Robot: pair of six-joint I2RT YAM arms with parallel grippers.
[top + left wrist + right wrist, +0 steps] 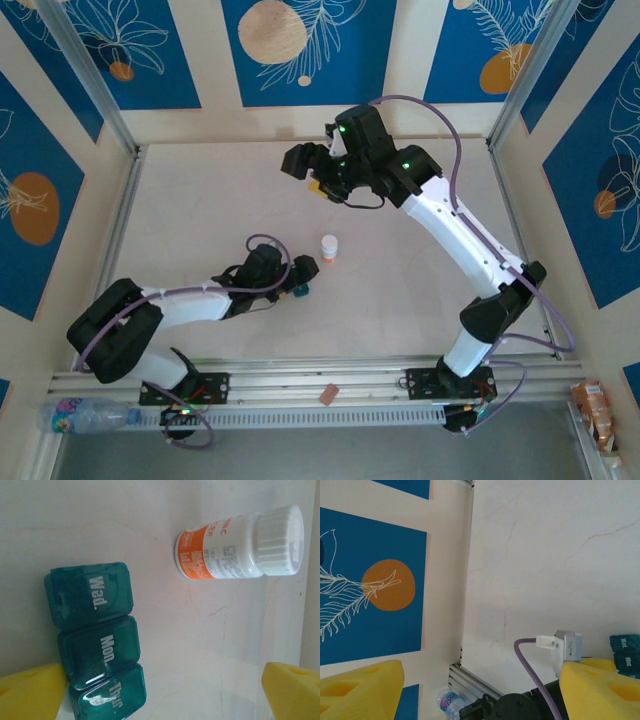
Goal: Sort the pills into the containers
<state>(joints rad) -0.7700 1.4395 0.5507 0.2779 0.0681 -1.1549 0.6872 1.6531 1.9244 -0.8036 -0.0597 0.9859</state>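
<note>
Pale marbled desk [200, 200] carries the teal containers [97, 645], a three-cell strip at lower left of the left wrist view, with a white bottle [235, 545] at upper right. Wide and empty, the left tool [160, 695] sits just beside the strip; the right tool [480, 692] is also wide, holding nothing.

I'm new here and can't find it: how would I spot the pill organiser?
On the pale table, find the left gripper, open near the middle; the pill organiser lies just by one of its fingertips. It is a short teal strip of lidded squares marked Wed., Mon. and Thur., unlike the white, orange-labelled bottle nearby.
</note>
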